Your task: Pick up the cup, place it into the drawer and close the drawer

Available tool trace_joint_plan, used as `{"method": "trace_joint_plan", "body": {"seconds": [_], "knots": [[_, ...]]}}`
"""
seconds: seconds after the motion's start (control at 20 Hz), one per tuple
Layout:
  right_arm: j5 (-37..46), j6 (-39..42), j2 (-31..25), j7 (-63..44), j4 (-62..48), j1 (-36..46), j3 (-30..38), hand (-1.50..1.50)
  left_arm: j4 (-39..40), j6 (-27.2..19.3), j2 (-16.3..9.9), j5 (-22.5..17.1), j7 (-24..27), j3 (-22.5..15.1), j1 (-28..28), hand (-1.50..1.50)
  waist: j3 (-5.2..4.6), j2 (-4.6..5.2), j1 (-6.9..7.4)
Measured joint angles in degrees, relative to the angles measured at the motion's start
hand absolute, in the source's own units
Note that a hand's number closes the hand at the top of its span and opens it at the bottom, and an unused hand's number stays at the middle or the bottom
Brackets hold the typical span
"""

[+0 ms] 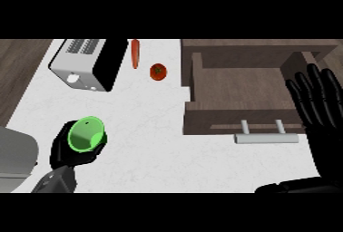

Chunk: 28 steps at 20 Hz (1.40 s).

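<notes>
— Looking down at the white marbled counter point(161, 145), where is the small bright green cup point(87, 134)?

— At the lower left, well apart from the drawer. The black left hand point(75, 152) has its fingers curled round the cup from below and the sides. The cup's mouth tilts toward the viewer, and its green inside shows nothing in it.

— And the drawer?

— The open brown wooden drawer point(231, 123) stands pulled out at the right, its front panel carrying a pale grey bar handle point(266, 137) on two posts. What shows of the wooden floor inside is bare; the far right of it lies behind the other hand.

— That hand holds something?

— No. The black right hand point(318, 113) is up at the right edge, fingers straight and slightly spread, empty, over the drawer's right side.

— Anything else on top?

— A white and black toaster point(87, 63) at the upper left, a slim orange carrot point(135, 53) beside it, a round red tomato point(157, 71) near the drawer's left wall, and a grey rounded object point(17, 154) at the left edge that I cannot identify.
</notes>
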<state>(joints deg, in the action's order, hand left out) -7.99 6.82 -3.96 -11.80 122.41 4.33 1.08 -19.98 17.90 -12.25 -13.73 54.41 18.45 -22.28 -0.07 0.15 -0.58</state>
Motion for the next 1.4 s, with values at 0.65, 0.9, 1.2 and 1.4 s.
{"method": "trace_joint_plan", "body": {"seconds": [0.65, 0.9, 1.2, 1.4], "knots": [[-1.0, 0.1, -1.0, -0.1, -1.6, 2.1, 2.2, -1.50, -6.9, -4.2, 2.3, 0.9, 2.8, -1.9, 0.7, 1.50, 0.04, -0.13, 0.35], [-1.0, 0.2, -0.8, 0.2, -0.9, 0.3, 2.2, -1.50, -15.0, -3.5, 4.4, 0.2, 0.9, -4.1, 1.6, 1.50, 0.10, -0.32, 0.69], [-2.5, 1.1, -1.9, 0.8, -1.8, 0.1, 4.4, -1.50, -29.8, -3.0, 6.2, 0.7, -5.4, -9.6, 4.6, 1.50, 0.15, -0.47, 1.15], [-2.5, 1.7, -2.0, 1.3, -2.3, -0.2, 4.4, -1.50, -42.0, -4.7, 8.3, -0.6, -14.1, -12.7, 5.1, 1.50, 0.16, -0.52, 1.31]]}}
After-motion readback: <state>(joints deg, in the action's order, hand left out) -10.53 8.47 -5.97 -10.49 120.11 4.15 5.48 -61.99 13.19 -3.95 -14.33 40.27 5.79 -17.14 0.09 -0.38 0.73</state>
